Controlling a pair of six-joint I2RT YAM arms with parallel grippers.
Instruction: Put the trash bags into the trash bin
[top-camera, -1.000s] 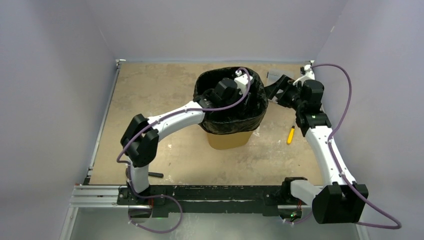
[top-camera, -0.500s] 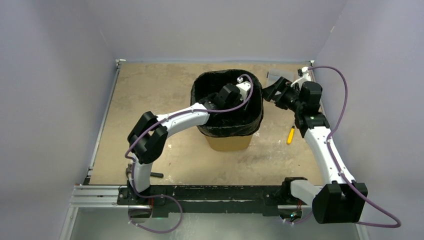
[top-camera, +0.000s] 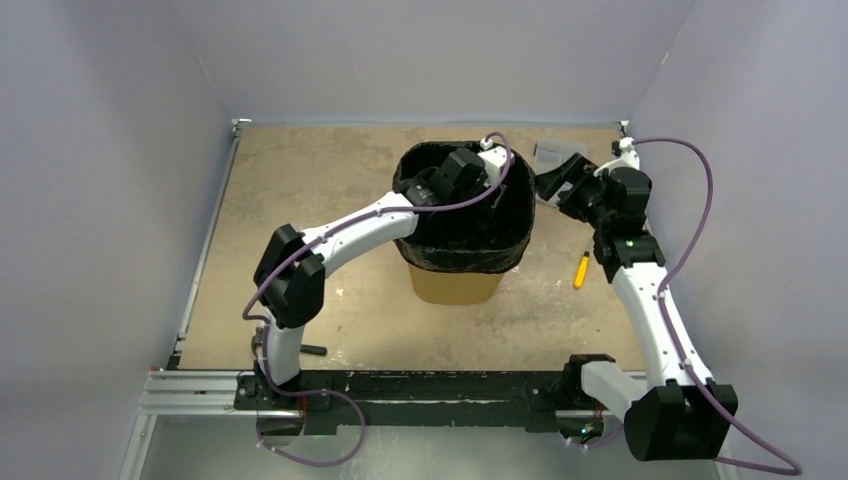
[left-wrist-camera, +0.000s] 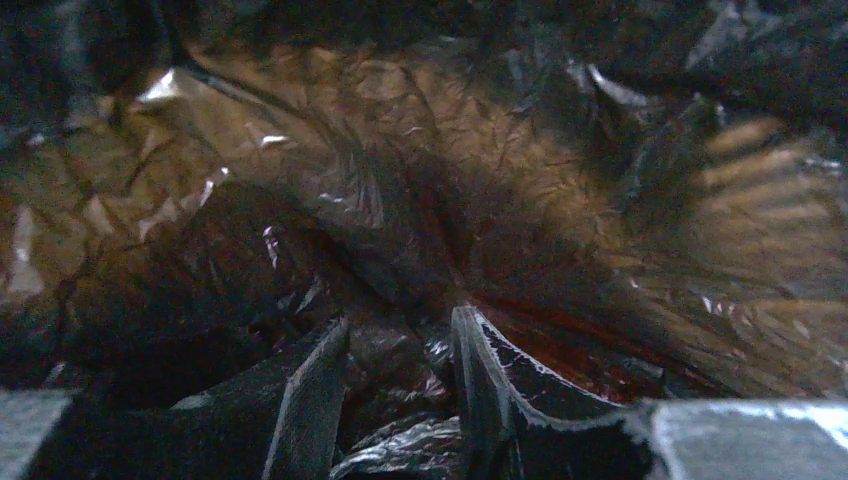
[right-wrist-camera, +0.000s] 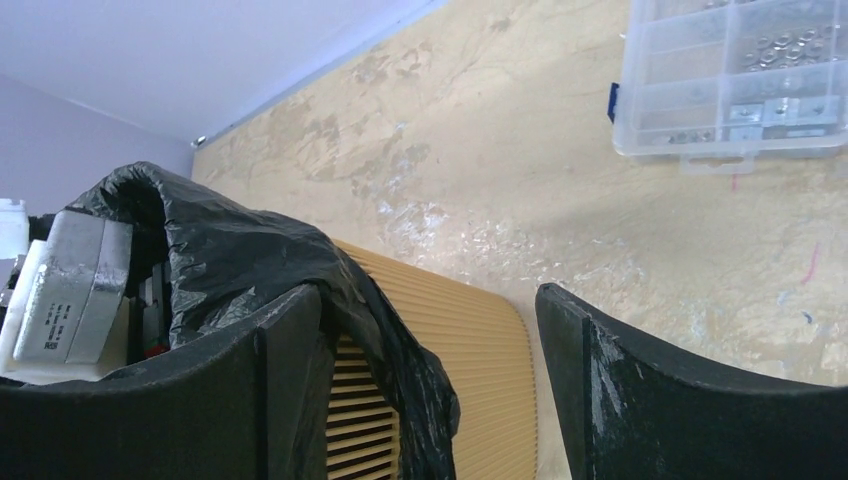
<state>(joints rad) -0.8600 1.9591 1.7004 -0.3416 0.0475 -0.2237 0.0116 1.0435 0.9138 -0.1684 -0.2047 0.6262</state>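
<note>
The orange-yellow trash bin (top-camera: 455, 285) stands mid-table. The glossy black trash bag (top-camera: 470, 225) lines it and folds over the rim. My left gripper (top-camera: 455, 175) is down inside the bin near the middle. In the left wrist view it (left-wrist-camera: 400, 320) is partly open, with wrinkled bag film (left-wrist-camera: 400, 200) ahead and between its fingers. My right gripper (top-camera: 548, 183) is at the bin's right rim. In the right wrist view it (right-wrist-camera: 428, 292) is wide open around the draped bag edge (right-wrist-camera: 250, 250) and the slatted bin wall (right-wrist-camera: 470, 370).
A small clear plastic box (right-wrist-camera: 740, 80) of parts lies on the table at the back right (top-camera: 560, 152). A yellow screwdriver (top-camera: 580, 270) lies right of the bin. A small black item (top-camera: 310, 350) lies near the left arm's base. Purple walls enclose the table.
My left gripper has barely moved inside the bin. The right gripper has shifted slightly by the right rim.
</note>
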